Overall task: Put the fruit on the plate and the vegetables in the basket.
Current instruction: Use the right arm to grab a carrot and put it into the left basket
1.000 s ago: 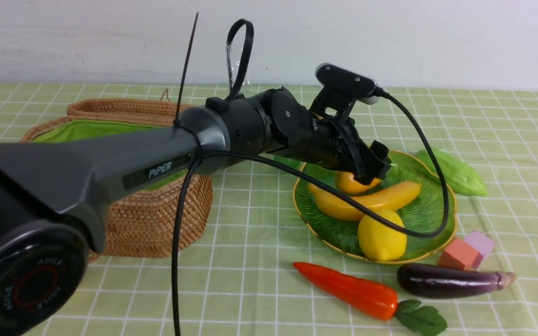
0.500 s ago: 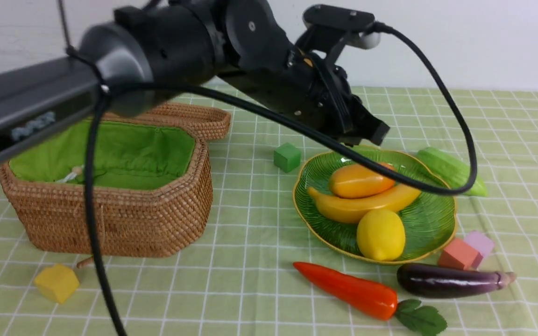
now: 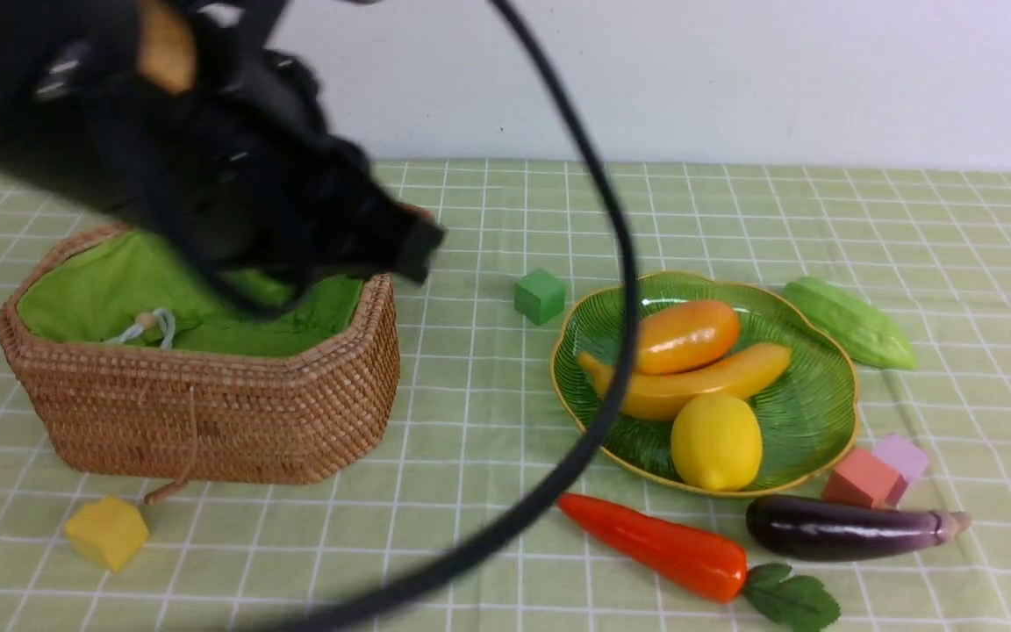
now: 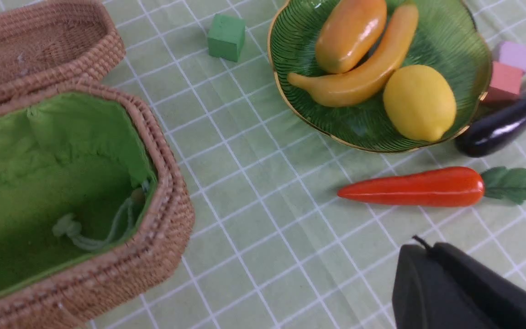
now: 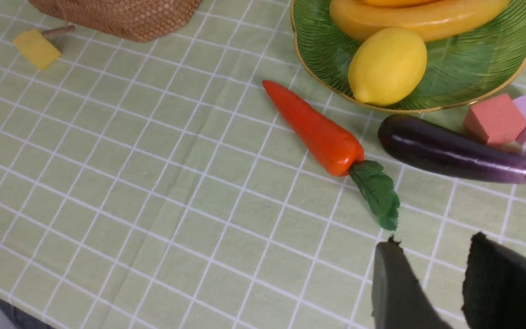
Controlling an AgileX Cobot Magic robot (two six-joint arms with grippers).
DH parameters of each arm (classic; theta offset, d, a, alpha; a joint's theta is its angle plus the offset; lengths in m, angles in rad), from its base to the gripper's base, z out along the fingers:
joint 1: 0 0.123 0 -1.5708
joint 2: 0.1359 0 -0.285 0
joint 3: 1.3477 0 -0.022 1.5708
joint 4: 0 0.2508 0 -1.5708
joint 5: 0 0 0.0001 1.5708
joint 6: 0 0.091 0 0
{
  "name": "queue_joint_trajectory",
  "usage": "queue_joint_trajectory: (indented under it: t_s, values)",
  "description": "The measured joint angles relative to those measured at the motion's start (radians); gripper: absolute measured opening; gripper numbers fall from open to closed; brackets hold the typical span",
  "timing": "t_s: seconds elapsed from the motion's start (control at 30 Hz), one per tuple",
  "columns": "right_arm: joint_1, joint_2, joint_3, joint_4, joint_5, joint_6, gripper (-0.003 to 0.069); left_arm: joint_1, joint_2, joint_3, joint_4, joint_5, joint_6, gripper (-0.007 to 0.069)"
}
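The mango [image 3: 688, 333], banana [image 3: 707, 379] and lemon [image 3: 716, 441] lie on the green plate [image 3: 813, 404]. In front of the plate, the carrot [image 3: 655, 544] and eggplant [image 3: 839, 527] rest on the cloth, and the gourd [image 3: 848, 320] lies behind it to the right. The open basket [image 3: 207, 421] stands at the left, with only a drawstring showing on its lining. My left gripper [image 3: 418, 250], blurred, hangs over the basket's right rim; its jaws are shut and empty [image 4: 420, 250]. My right gripper [image 5: 432, 249] is open over the cloth, near the carrot's leaves [image 5: 377, 192].
A green cube [image 3: 540, 295] sits between basket and plate. A yellow cube [image 3: 107, 531] lies before the basket. Orange [image 3: 861, 477] and pink [image 3: 902, 456] cubes sit by the plate's right edge. The left arm's black cable [image 3: 593, 421] loops across the front view. The basket lid [image 4: 39, 45] lies open behind.
My left arm has swung up and left from over the plate to above the basket. Its gripper has moved away from the mango, which lies on the plate, and has shut.
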Motion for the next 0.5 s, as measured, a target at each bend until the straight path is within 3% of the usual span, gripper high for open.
queue_joint_trajectory:
  t_s: [0.3,0.43,0.5]
  values:
    - [0.001,0.3,-0.003,0.228,0.012,-0.118,0.0062,0.0,-0.53,0.372,-0.047,-0.09,-0.003,-0.0013]
    - [0.059,0.399,-0.04,0.228,0.0,-0.139,0.0031,0.0,-0.615,0.421,-0.09,-0.085,-0.003,-0.0013]
    - [0.138,0.457,-0.075,0.194,-0.022,-0.134,0.0028,0.0,-0.663,0.441,-0.116,-0.083,-0.003,-0.0013]
